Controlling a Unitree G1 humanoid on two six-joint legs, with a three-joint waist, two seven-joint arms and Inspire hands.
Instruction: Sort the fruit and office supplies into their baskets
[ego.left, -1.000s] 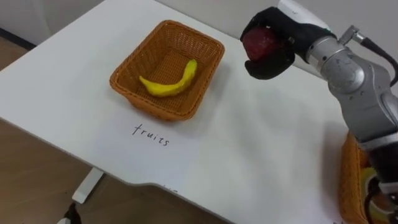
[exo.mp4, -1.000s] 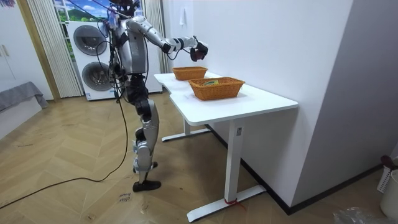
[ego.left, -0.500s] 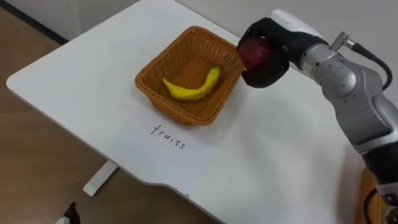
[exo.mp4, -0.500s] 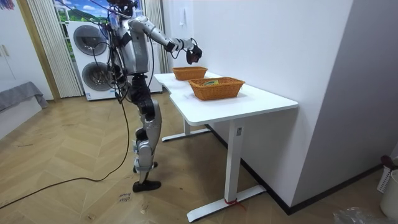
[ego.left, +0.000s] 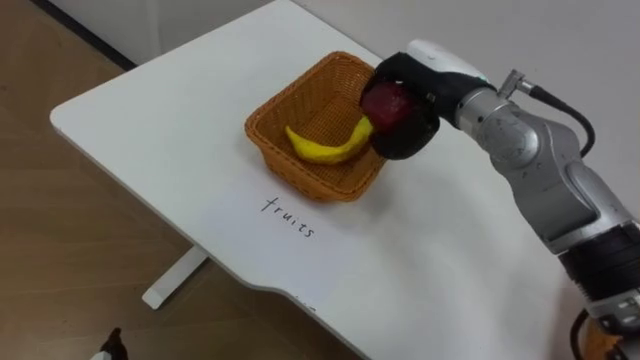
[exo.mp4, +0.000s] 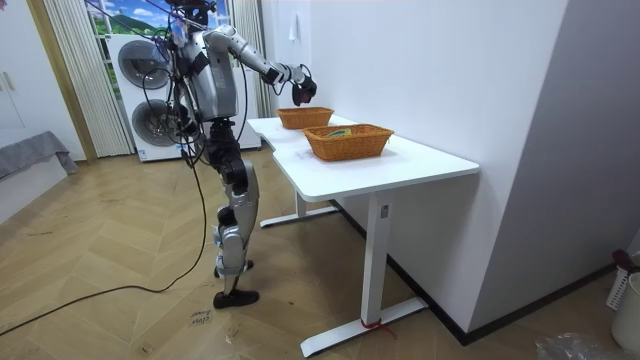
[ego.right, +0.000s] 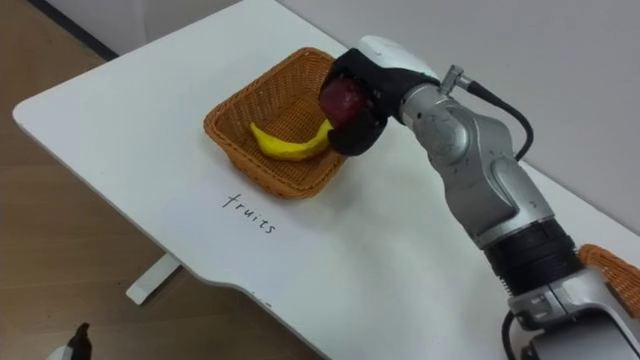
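Right hand (ego.left: 412, 132): fingers wrapped round a red fruit (ego.left: 388, 104), firm grasp, palm facing the basket. Fruit is in the air over the right rim of the wicker fruit basket (ego.left: 300, 100), not touching it. Banana (ego.left: 325, 148) lies inside that basket, its tip just under the hand. Basket sits toward the left end of the white table (ego.left: 180, 120), with a handwritten label (ego.left: 288, 216) between it and the near edge. Second basket (exo.mp4: 348, 141) further along the table. Robot stands upright at the near edge.

Right hand (exo.mp4: 303, 88) above far basket (exo.mp4: 305, 117)
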